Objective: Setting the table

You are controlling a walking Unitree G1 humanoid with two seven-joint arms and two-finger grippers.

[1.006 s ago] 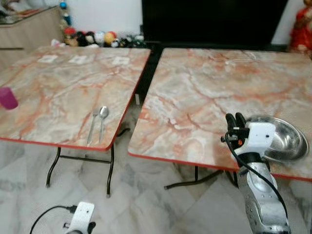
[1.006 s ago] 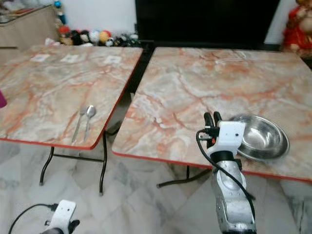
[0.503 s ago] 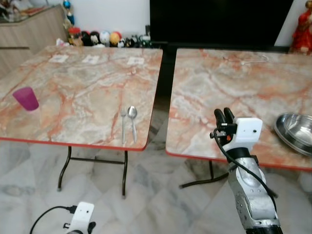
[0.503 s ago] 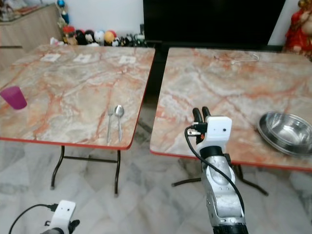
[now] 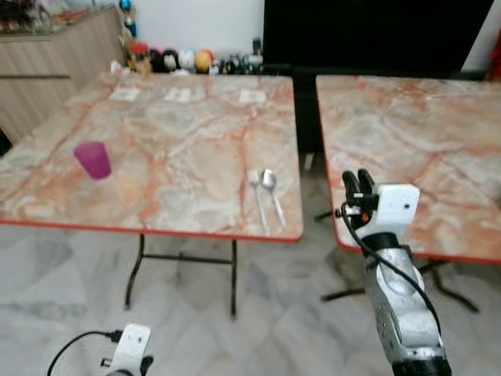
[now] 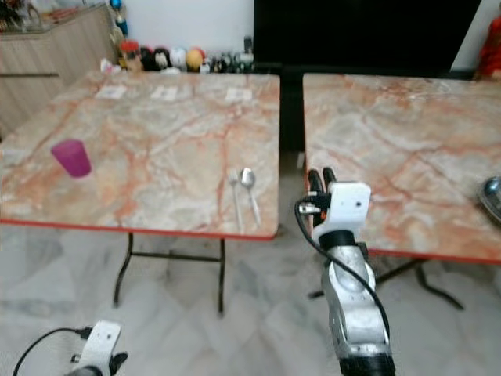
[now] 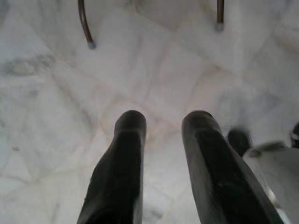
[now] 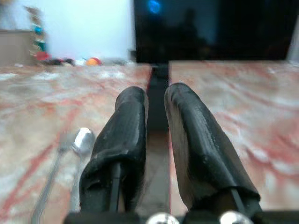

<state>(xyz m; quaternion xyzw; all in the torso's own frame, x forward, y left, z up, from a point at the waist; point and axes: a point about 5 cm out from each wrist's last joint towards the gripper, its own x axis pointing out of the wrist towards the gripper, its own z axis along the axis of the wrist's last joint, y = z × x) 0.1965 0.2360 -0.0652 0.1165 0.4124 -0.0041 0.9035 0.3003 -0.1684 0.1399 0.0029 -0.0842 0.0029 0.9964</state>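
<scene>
A fork (image 5: 255, 200) and a spoon (image 5: 272, 193) lie side by side near the front right corner of the left marble table (image 5: 172, 149). A purple cup (image 5: 93, 160) stands upright on that table's left part. A steel bowl's rim (image 6: 493, 198) shows at the right table's (image 5: 423, 149) edge of view. My right gripper (image 5: 357, 183) is raised before the gap between the tables, right of the spoon, open by a narrow gap and holding nothing. The left gripper (image 7: 161, 122) hangs low over the floor, open and empty.
A dark gap (image 5: 307, 129) separates the two tables, which stand on thin metal legs (image 5: 233, 274) over a pale marble floor. Small toys (image 5: 180, 59) line the back wall, beside a wooden cabinet (image 5: 47, 74) at the far left. Three paper cards (image 5: 180, 95) lie at the left table's far edge.
The camera has swung left: the bowl has slid to the right edge of view and the purple cup has moved further toward the centre. My right arm stays raised in front.
</scene>
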